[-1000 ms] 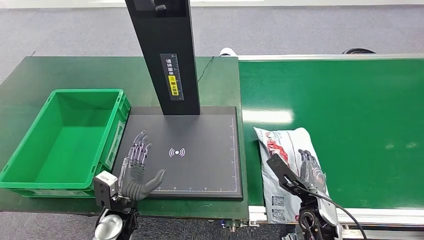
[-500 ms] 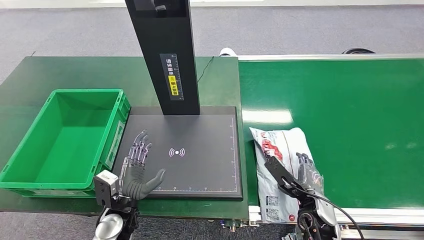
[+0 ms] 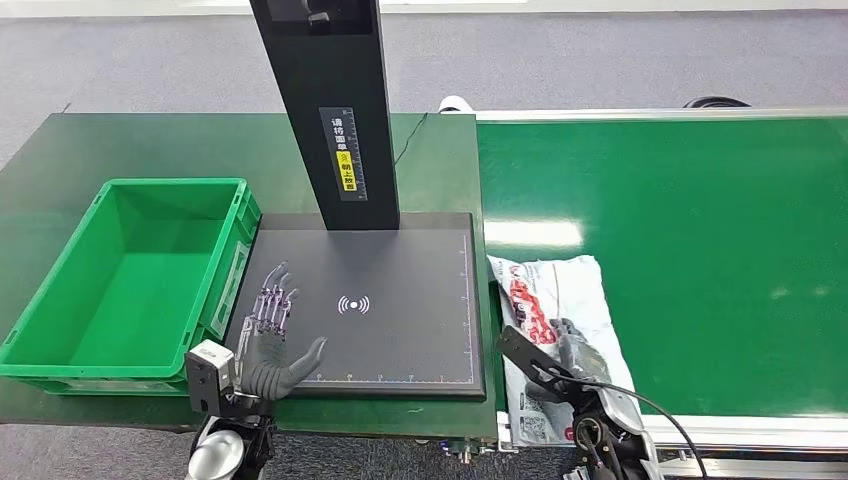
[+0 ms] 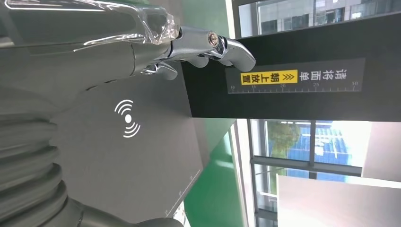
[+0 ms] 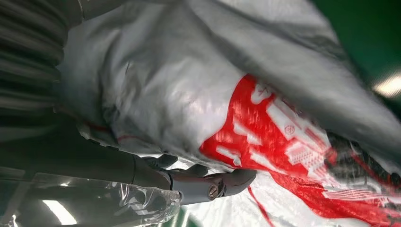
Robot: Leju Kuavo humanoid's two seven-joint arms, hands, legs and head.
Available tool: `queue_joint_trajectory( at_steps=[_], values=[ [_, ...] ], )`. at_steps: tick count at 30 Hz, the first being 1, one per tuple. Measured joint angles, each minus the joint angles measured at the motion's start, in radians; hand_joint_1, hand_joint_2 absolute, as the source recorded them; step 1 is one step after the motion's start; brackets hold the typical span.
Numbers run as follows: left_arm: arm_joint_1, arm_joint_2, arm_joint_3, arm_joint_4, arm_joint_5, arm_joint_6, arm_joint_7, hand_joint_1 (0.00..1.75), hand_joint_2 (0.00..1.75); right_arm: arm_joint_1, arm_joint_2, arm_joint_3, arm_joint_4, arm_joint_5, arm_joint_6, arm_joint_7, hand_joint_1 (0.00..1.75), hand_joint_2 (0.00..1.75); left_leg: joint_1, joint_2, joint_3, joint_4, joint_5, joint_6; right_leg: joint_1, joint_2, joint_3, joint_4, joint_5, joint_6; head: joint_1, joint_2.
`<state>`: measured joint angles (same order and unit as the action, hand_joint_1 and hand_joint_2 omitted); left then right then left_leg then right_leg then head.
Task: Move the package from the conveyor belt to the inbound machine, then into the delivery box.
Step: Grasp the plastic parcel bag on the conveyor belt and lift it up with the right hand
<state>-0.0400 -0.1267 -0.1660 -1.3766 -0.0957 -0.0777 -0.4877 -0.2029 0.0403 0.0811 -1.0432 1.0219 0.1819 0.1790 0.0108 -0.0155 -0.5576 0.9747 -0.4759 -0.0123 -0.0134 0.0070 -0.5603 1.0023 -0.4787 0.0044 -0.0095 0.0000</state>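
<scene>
The package point(image 3: 556, 300), a white-grey plastic mailer with red print, lies at the conveyor belt's point(image 3: 700, 220) left end, and its near end hangs over the belt's front edge. My right hand point(image 3: 578, 362) grips its near part. The right wrist view shows the mailer point(image 5: 179, 94) wrapped between the thumb and the dark fingers point(image 5: 208, 184). My left hand point(image 3: 272, 338) hovers with fingers spread over the front-left corner of the inbound machine's black pad point(image 3: 420, 290), holding nothing. The same hand point(image 4: 94, 52) reaches toward the machine's column point(image 4: 293, 80).
The machine's black column point(image 3: 330, 110) rises from the back of the pad. A green delivery box point(image 3: 60, 300) stands empty to the left of the pad on the green table. The belt's metal frame point(image 3: 740, 430) runs along the front right.
My right hand has pulled the package left. My left hand has stayed still over the pad.
</scene>
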Motion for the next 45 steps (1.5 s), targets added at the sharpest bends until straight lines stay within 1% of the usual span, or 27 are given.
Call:
queue_joint_trajectory(
  at_steps=[5, 7, 13, 22, 23, 26, 27, 31, 41, 45],
  values=[
    [-0.011, 0.004, 0.003, 0.004, 0.011, 0.008, -0.001, 0.0, 1.75, -0.071, 0.002, 0.056, 0.125, -0.068, 0.026, -0.091, 0.0, 1.75, 0.0, 0.006, 0.004, 0.0, 0.0, 0.0, 0.0, 0.006, 0.002, 0.0, 0.001, -0.001, 0.0, 0.0],
    [-0.015, 0.006, 0.003, 0.007, 0.012, 0.009, -0.001, 0.0, 1.75, -0.096, 0.002, 0.078, 0.162, -0.087, 0.04, -0.11, 0.0, 1.75, 0.0, 0.009, 0.006, 0.0, -0.001, -0.001, 0.0, 0.009, 0.003, 0.0, 0.001, -0.002, 0.0, 0.0],
    [-0.017, 0.011, 0.004, 0.01, 0.013, 0.009, -0.001, 0.0, 1.75, -0.139, 0.001, 0.117, 0.228, -0.103, 0.047, -0.122, 0.0, 1.75, 0.0, 0.016, 0.011, 0.0, -0.001, -0.001, 0.001, 0.013, 0.005, 0.0, 0.003, -0.003, 0.0, 0.0],
    [-0.018, 0.014, 0.004, 0.01, 0.014, 0.009, -0.002, 0.0, 1.75, -0.159, 0.001, 0.136, 0.26, -0.116, 0.055, -0.13, 0.0, 1.75, 0.0, 0.017, 0.015, 0.0, -0.001, -0.001, 0.001, 0.015, 0.008, 0.0, 0.004, -0.003, 0.0, 0.0],
    [-0.018, 0.014, 0.004, 0.01, 0.015, 0.009, -0.002, 0.0, 1.75, -0.163, 0.001, 0.139, 0.264, -0.122, 0.06, -0.135, 0.03, 1.75, 0.0, 0.018, 0.015, 0.0, -0.001, -0.001, 0.001, 0.015, 0.009, 0.0, 0.004, -0.003, 0.0, 0.0],
    [-0.018, 0.016, 0.004, 0.01, 0.019, 0.009, -0.002, 0.0, 1.75, -0.174, -0.002, 0.151, 0.279, -0.142, 0.073, -0.155, 1.34, 1.75, 0.001, 0.02, 0.016, 0.0, -0.001, -0.001, 0.001, 0.018, 0.009, 0.0, 0.005, -0.004, 0.0, 0.0],
    [-0.018, 0.016, 0.004, 0.01, 0.02, 0.009, -0.002, 0.0, 1.75, -0.177, -0.003, 0.155, 0.284, -0.147, 0.074, -0.159, 1.75, 1.75, 0.001, 0.021, 0.016, 0.0, -0.002, -0.001, 0.001, 0.019, 0.009, 0.0, 0.005, -0.004, 0.0, 0.0],
    [-0.018, 0.016, 0.004, 0.01, 0.021, 0.01, -0.002, 0.0, 1.75, -0.191, -0.005, 0.172, 0.296, -0.156, 0.066, -0.167, 1.75, 1.75, 0.002, 0.023, 0.018, -0.001, -0.003, -0.003, 0.002, 0.023, 0.01, 0.0, 0.005, -0.004, 0.0, 0.0],
    [-0.012, 0.018, 0.008, 0.009, 0.021, 0.01, -0.002, 0.0, 1.75, -0.206, -0.013, 0.184, 0.297, -0.184, 0.042, -0.188, 1.75, 1.75, 0.003, 0.022, 0.018, 0.0, -0.003, -0.003, 0.003, 0.023, 0.01, 0.0, 0.005, -0.004, 0.0, 0.0],
    [-0.011, 0.018, 0.01, 0.007, 0.02, 0.006, -0.002, 0.0, 1.75, -0.206, -0.017, 0.186, 0.294, -0.184, 0.035, -0.178, 1.75, 1.75, 0.003, 0.022, 0.017, 0.0, -0.003, -0.003, 0.003, 0.022, 0.009, 0.0, 0.005, -0.004, 0.0, 0.0]
  ],
)
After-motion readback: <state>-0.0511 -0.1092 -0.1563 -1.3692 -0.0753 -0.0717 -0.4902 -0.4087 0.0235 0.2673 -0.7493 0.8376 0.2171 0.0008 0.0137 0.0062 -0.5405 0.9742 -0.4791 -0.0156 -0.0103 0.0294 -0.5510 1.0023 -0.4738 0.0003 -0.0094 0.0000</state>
